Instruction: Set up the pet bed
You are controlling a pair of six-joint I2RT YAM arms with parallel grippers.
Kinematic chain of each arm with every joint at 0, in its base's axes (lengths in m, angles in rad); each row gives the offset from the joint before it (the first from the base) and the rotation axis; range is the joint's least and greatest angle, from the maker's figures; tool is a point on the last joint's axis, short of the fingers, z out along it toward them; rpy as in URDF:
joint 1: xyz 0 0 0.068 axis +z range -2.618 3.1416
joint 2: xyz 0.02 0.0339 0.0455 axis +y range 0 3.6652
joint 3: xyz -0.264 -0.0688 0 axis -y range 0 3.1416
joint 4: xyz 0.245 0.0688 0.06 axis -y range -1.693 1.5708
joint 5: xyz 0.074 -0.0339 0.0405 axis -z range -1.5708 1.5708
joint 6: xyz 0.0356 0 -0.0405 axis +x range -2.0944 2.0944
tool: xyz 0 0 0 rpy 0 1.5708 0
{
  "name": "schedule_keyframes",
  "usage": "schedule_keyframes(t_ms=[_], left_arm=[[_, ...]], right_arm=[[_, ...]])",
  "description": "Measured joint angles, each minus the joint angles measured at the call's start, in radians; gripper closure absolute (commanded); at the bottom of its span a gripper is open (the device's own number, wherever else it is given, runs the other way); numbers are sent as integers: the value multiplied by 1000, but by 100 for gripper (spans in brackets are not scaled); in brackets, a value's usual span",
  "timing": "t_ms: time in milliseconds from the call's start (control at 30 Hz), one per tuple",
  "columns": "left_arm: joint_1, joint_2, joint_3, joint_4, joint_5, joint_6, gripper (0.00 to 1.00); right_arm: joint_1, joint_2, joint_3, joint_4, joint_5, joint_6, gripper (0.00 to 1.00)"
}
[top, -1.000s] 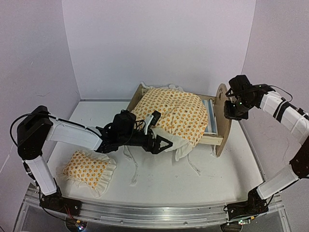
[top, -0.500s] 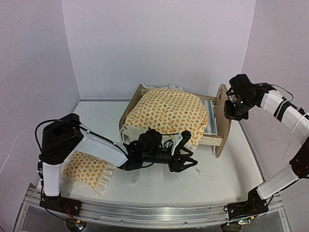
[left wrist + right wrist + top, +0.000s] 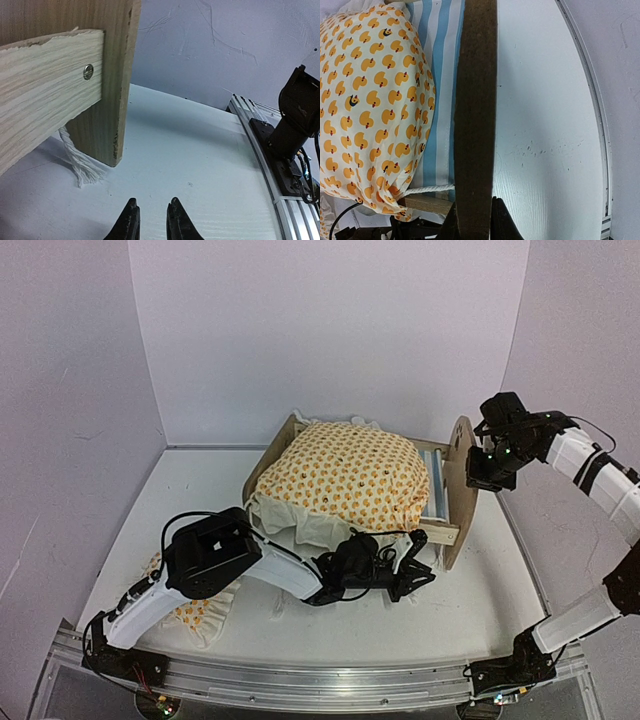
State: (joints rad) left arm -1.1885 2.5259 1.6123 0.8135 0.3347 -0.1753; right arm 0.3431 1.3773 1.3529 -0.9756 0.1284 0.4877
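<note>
Two-finger right pincer [image 3: 475,222] clamps headboard [image 3: 476,100] of pet bed [image 3: 440,75].

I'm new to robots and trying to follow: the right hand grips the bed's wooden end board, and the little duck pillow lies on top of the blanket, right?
Not quite. The pillow is not on the blanket; the top view shows it on the table, partly under the left arm. The right hand does grip the pet bed by its wooden end board.

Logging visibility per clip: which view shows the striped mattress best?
Right wrist: the striped mattress shows its stripes plainly between the blanket and end board. Top external shows only a sliver; left wrist shows none, only the wooden frame.
</note>
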Motion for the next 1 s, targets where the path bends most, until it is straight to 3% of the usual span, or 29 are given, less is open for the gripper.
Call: schedule_keyframes(t_ms=[133, 500, 767, 933, 1000], left_arm=[[0, 23, 11, 9, -35, 25, 53], [-28, 45, -10, 29, -167, 177, 30], [-47, 122, 63, 41, -277, 266, 26], [-59, 180, 169, 41, -363, 312, 31], [-63, 209, 222, 30, -393, 327, 38]], right_arm=[[0, -17, 0, -13, -14, 16, 100], [0, -33, 0, -15, -69, 63, 100], [0, -44, 0, -15, -103, 107, 100], [0, -48, -1, -14, -120, 130, 100], [0, -52, -2, -14, -123, 137, 100]])
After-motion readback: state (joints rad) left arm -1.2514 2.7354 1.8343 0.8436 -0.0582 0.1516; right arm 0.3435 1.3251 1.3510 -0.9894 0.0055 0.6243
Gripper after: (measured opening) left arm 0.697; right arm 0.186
